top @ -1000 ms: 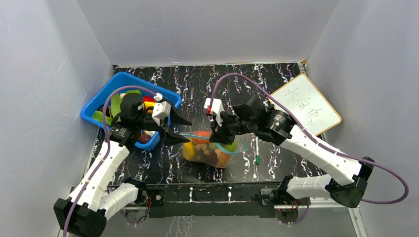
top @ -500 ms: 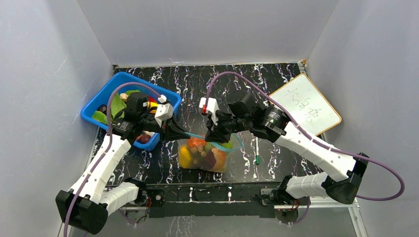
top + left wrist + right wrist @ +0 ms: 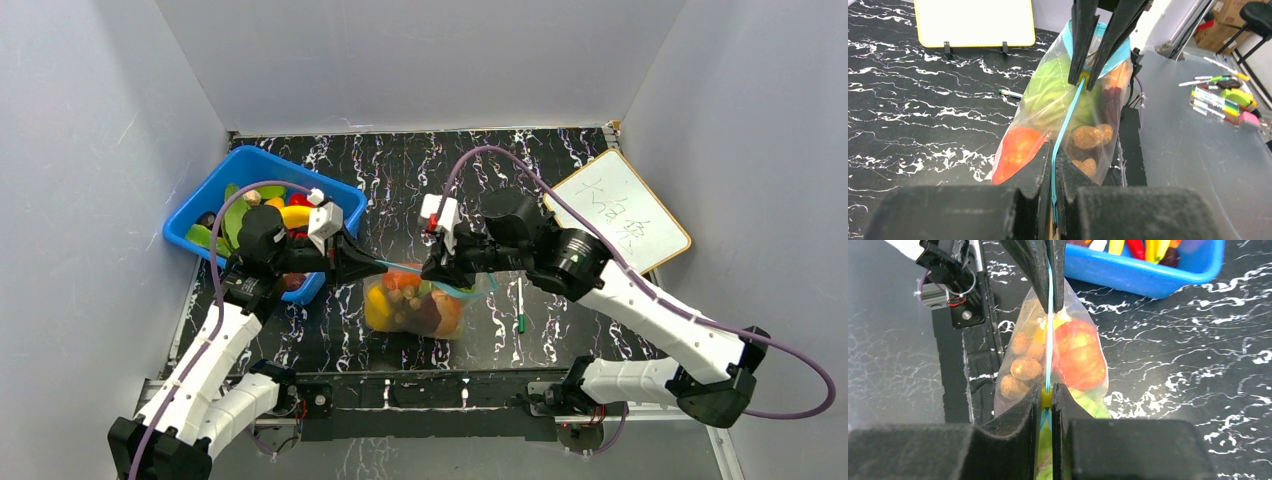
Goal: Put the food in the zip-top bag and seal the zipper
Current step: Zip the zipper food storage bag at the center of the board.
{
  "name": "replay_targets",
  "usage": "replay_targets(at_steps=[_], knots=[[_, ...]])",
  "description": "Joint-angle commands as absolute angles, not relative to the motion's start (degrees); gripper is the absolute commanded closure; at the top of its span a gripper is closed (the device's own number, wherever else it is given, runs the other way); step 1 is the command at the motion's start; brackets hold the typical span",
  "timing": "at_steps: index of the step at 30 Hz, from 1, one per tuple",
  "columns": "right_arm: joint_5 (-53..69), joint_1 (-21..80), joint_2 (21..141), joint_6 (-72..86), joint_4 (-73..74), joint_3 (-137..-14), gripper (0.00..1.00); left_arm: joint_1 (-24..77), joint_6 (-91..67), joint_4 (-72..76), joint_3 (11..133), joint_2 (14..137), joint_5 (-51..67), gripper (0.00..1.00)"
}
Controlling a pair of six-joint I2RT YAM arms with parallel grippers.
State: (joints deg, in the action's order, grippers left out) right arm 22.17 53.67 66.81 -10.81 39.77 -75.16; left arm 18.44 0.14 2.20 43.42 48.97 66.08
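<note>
Covering the floor of the booth, a black table with white veins is seen from above. A whiteboard with a yellow frame is placed at its far right corner, and a blue bin at its far left. Some food is kept in the bin: a yellow banana, red and green pieces.

The clear bag is held up between the two arms, near the front edge of the table, just right of the bin. It cannot be told whether its bottom rests on the table. The bag is filled with food: an orange-red piece, a green leafy piece and small brown lumps are seen through the plastic.

The teal zipper is stretched as a straight line along the top of the bag. Its left end is pinched by the left gripper, whose jaws are pressed together on the strip. The zipper is pinched partway along by the right gripper, and a small yellow bit is seen between those fingers.

A thin pen with a green tip is laid on the table just right of the bag.
</note>
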Motion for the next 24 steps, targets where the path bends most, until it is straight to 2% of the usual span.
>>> replay_targets(at_steps=[1, 4, 9, 17, 23, 24], knots=[[16.17, 53.43, 59.16, -11.72, 45.55, -75.12, 1.00, 14.62, -6.84, 8.14, 44.32, 49.31, 60.04, 1.00], [14.65, 53.40, 56.90, -10.95, 47.66, -74.86, 1.00, 12.06, -8.28, 7.88, 43.66, 49.68, 59.85, 1.00], [12.32, 53.43, 53.85, -9.32, 51.42, -73.82, 1.00, 6.75, -15.26, 15.68, 41.12, 50.75, 62.43, 1.00], [12.06, 53.48, 52.77, -5.79, 52.89, -73.34, 1.00, 5.89, -16.82, 18.53, 40.98, 51.65, 63.74, 1.00], [7.79, 53.42, 51.26, -3.49, 42.62, -70.27, 1.00, 5.89, -16.30, 20.33, 40.30, 51.55, 67.92, 1.00], [7.10, 53.43, 51.46, -2.59, 39.53, -69.67, 0.94, 5.89, -15.96, 20.65, 40.04, 51.35, 68.58, 1.00]])
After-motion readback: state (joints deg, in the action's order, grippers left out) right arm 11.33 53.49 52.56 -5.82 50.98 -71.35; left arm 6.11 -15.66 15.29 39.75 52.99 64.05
